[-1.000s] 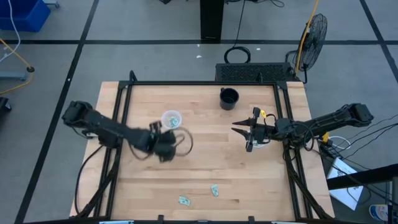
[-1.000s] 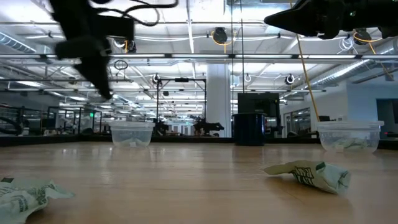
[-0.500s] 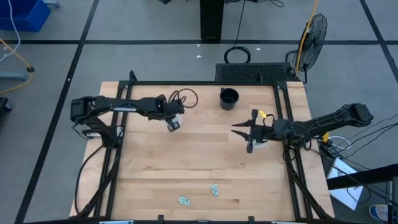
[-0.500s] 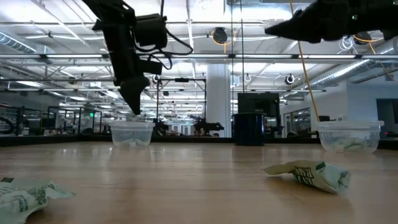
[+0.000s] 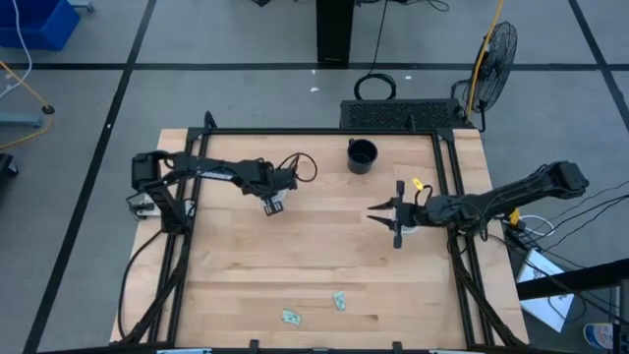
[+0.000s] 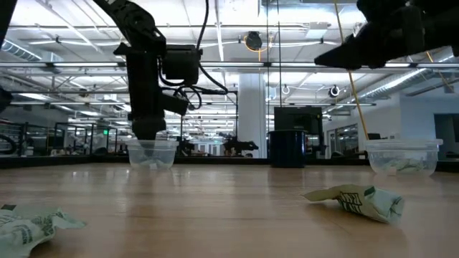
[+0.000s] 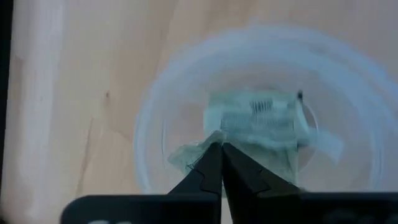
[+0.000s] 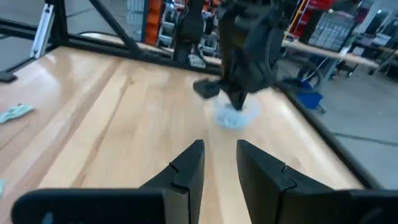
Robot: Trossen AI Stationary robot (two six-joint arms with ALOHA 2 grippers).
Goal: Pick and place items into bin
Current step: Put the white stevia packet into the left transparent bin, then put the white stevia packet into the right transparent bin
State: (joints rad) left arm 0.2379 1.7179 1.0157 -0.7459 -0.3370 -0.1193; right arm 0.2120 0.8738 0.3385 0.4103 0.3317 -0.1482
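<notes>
My left gripper (image 5: 272,204) points down over a clear plastic cup (image 6: 152,153) on the table's left half, shut on a pale green wrapped piece (image 7: 189,155). Another wrapped piece (image 7: 261,113) lies on the cup's bottom. My right gripper (image 5: 393,222) is open and hovers empty above the table's right half, beside a second clear cup (image 6: 401,158) that holds pieces. Two more wrapped pieces (image 5: 291,317) (image 5: 339,300) lie flat on the wood near the near edge; the low view shows them large (image 6: 358,201) (image 6: 25,226). My left gripper pinches the wrapped piece by a crinkled edge (image 7: 198,149) at its fingertips. It comes from above, pointing down. The piece hangs low in the mouth of the clear cup (image 7: 149,124).
A black cup (image 5: 362,155) stands near the far edge, between the two arms. A black frame (image 5: 314,132) runs along the table's edges. Bare wood (image 5: 324,246) spreads across the table's middle.
My left gripper has swung from the table's middle toward the far left and down, and now stands pointing down over the clear cup. My right gripper has shifted slightly toward the near edge.
</notes>
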